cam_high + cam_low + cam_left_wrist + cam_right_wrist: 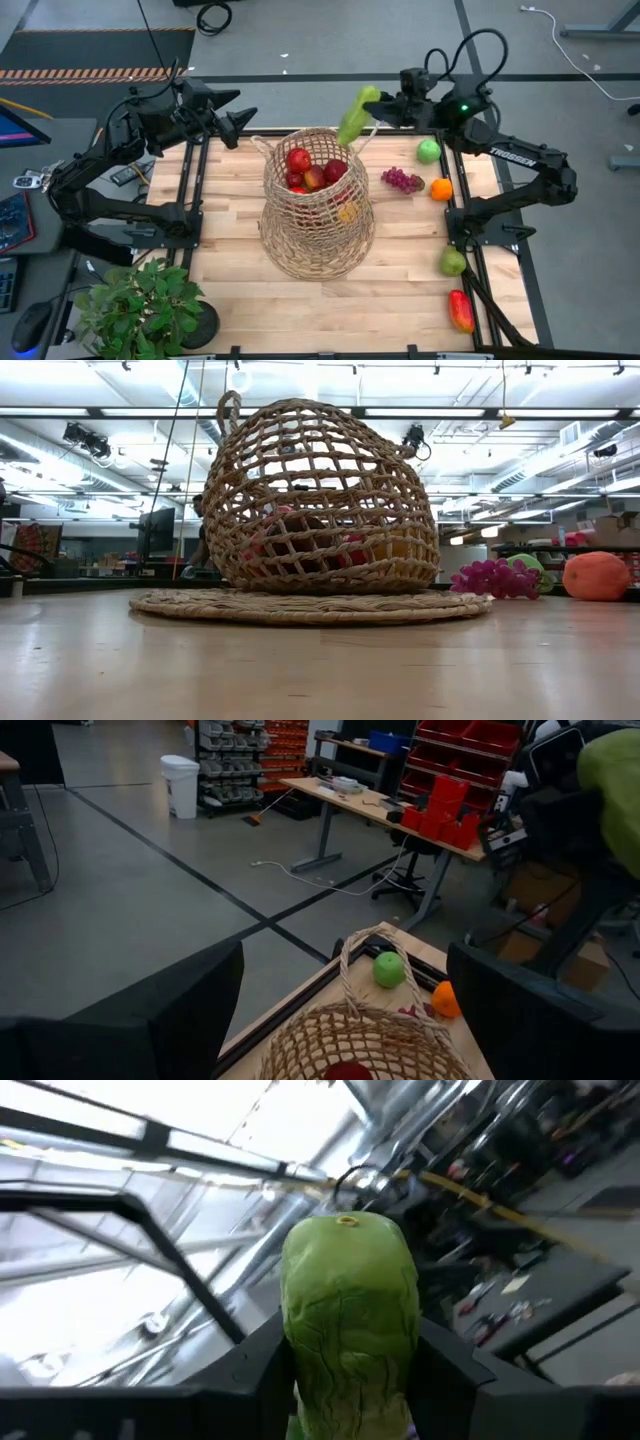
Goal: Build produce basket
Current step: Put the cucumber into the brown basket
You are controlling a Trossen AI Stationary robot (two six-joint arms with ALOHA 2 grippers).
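The tall wicker basket [318, 205] stands mid-table on its wide woven base [310, 605], with red produce [300, 160] inside. My right gripper [378, 108] hangs beyond the basket's far right rim, shut on a long light-green vegetable [355, 118]. My left gripper [243, 118] waits open above the table's far left corner, facing the basket's loop handle [365, 942]. Loose produce lies on the table's right side: a green apple [428, 151], purple grapes [401, 180], an orange [441, 188], another green fruit [452, 262] and a red pepper [461, 310]. My right gripper pinches the green vegetable between its two fingers [255, 1370], one on each side of its far end. The vegetable lies across the fingers and sticks out well past them. Its free end [347, 1225] points toward the near side. It is lifted clear of table and basket.
A leafy potted plant [140, 305] stands at the near left corner. Bare wood lies left of and in front of the basket [230, 290]. The black frame rails [200, 190] edge the table on both sides.
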